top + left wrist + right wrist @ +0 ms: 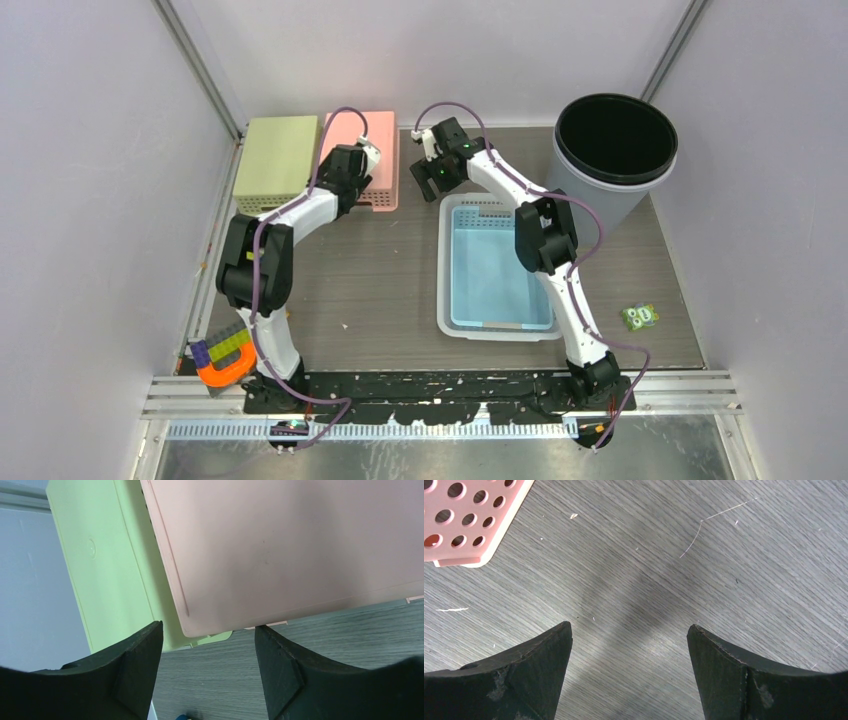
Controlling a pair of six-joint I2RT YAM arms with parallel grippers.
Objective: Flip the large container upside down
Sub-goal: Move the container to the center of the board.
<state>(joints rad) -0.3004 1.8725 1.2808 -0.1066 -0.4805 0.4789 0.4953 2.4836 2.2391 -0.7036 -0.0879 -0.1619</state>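
Observation:
The large container (pixel 446 268), a white tub with a light blue basket inside it, stands open side up in the middle of the table. Neither gripper touches it. My right gripper (pixel 428 176) (pixel 630 626) hangs open over bare table just past the tub's far left corner, nothing between its fingers. My left gripper (pixel 352 170) (pixel 208 627) is open too, at the near corner of the pink basket (pixel 290 545), where it meets the green basket (pixel 110 565). It holds nothing.
The pink basket (pixel 385 150) and green basket (pixel 275 162) lie bottom up at the back left. A grey bin with a black liner (pixel 612 160) stands at the back right. A small green toy (pixel 639 317) lies right of the tub; colourful blocks (pixel 222 358) sit front left.

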